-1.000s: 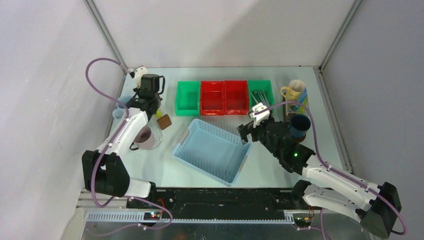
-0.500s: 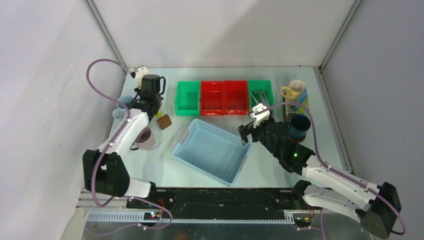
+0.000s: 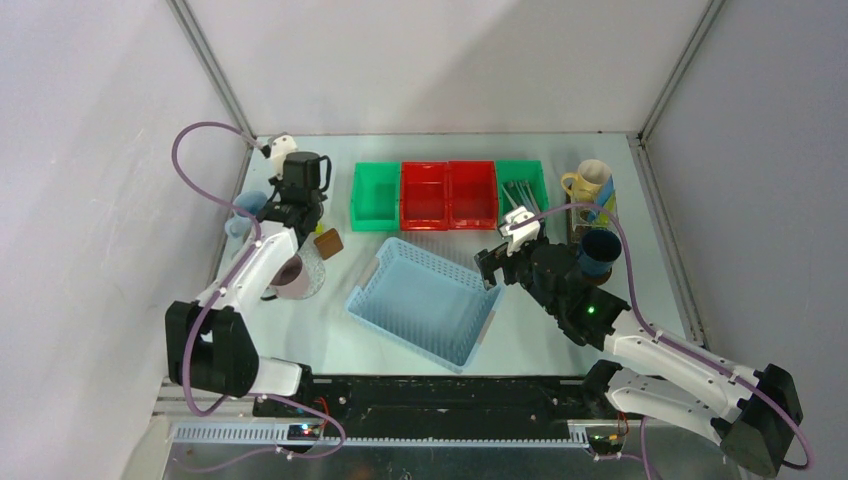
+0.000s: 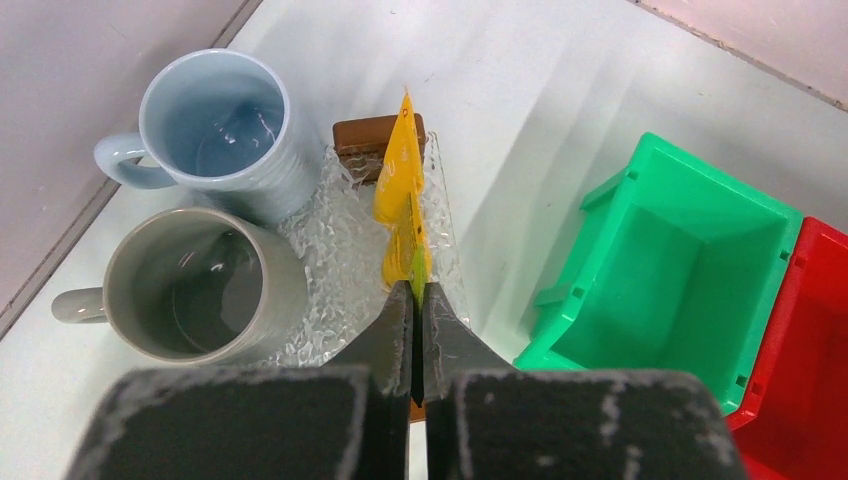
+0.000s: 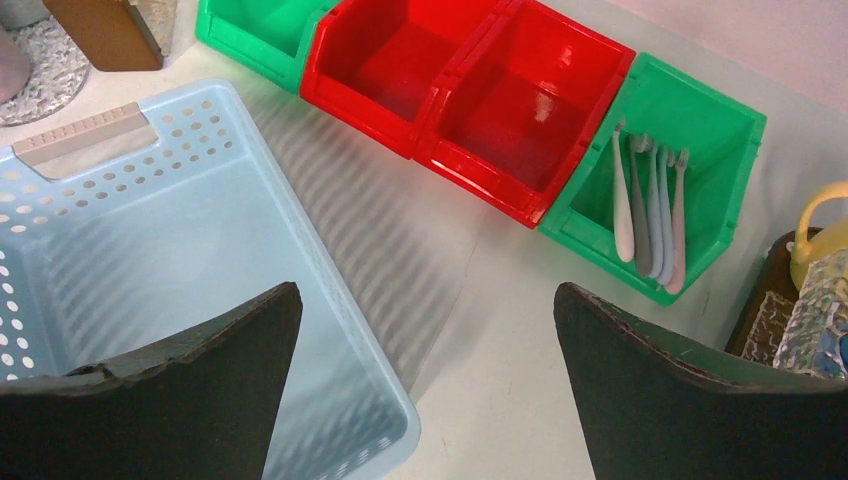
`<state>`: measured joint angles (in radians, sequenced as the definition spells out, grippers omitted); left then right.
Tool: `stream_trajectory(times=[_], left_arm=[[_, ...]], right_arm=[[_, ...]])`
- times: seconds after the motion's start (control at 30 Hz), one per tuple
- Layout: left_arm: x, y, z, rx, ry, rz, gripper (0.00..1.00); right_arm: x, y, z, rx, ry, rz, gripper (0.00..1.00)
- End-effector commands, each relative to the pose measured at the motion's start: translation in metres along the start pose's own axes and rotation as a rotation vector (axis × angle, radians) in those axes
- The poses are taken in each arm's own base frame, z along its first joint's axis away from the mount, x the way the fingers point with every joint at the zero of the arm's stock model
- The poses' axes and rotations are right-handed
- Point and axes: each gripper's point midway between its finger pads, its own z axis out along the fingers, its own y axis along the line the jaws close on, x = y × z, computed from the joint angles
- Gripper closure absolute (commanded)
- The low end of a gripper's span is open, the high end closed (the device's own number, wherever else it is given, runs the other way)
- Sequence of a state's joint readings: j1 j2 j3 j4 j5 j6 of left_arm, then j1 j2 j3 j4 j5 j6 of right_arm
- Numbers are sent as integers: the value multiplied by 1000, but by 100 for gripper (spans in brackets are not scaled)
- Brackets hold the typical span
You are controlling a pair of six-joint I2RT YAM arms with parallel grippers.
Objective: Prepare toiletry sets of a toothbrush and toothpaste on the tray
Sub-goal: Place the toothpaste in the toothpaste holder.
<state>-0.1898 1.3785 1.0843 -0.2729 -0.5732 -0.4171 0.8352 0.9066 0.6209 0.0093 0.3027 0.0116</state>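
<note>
My left gripper (image 4: 412, 290) is shut on a yellow tube (image 4: 400, 190) and holds it upright above a dark brown tray (image 4: 378, 135) covered by a clear textured sheet. A pale blue mug (image 4: 215, 125) and a grey mug (image 4: 190, 285) stand empty to the left of the tube. In the top view the left gripper (image 3: 296, 212) is at the far left, with a pink mug (image 3: 290, 275) just in front of it. My right gripper (image 5: 425, 290) is open and empty over the basket's corner. Several toothbrushes (image 5: 650, 205) lie in a green bin.
A light blue perforated basket (image 3: 425, 300) sits mid-table. Green and red bins (image 3: 450, 195) line the back. A cream mug (image 3: 588, 182) and a dark blue mug (image 3: 600, 248) stand on a second brown board at the right.
My left gripper has shifted slightly with the yellow tube still in it. The right arm has not moved.
</note>
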Motion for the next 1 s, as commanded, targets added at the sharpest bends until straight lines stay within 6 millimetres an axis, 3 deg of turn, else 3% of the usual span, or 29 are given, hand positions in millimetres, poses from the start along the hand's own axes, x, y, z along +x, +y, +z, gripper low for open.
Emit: stream_trajectory(times=[0.0,0.73,0.97], left_arm=[[-3,-1,-5,15,-26,-17,100],[10,4,-6,27,-50,-62,100],[3,12,-10,6,-99,-90,100]], right_arm=[[-7,-3,-1,13,-25,21,1],[-6,-3,-1,12,-20,24,0],[-6,-3,-1,12,-21,23,1]])
